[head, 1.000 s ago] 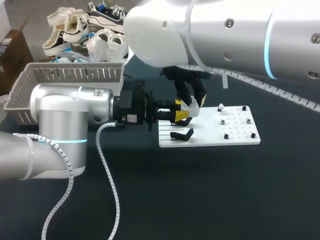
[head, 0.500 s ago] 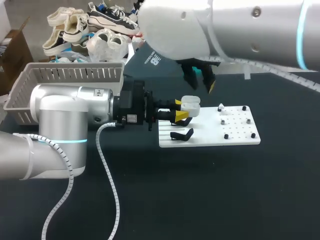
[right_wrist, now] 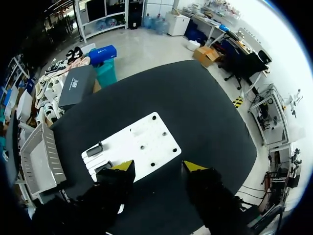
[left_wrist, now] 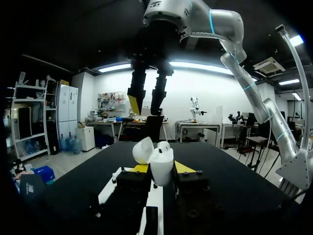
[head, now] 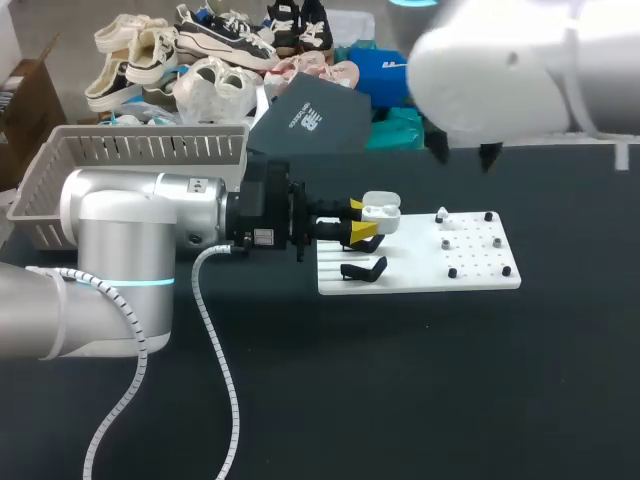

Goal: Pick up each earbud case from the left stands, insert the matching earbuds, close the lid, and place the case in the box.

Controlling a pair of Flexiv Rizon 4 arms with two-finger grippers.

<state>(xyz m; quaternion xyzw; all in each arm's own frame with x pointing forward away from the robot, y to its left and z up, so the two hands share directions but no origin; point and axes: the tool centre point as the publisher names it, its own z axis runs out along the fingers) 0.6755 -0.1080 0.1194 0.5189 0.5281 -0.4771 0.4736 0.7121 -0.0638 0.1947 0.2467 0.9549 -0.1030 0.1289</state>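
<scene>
**While the Case Waits Open, the Right Arm Hangs High**

Seen from the head view, the left gripper (head: 365,226) clamps the earbud case (head: 381,209) between its fingers, lid up, over the left end of the white board (head: 480,280). A small white piece (head: 441,214), probably an earbud, sits there.

From the left wrist, the case stands upright between both yellow tips, with the right gripper (left_wrist: 145,108) well above.

From the right wrist, its fingers are spread and empty.

Insertion seems to be the step in hand. The next move calls for fetching that piece and seating it squarely.

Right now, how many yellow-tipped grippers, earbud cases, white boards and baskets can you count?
Grippers: 2, the left gripper and the right gripper
Earbud case: 1
White board: 1
Basket: 1
Total: 5
</scene>
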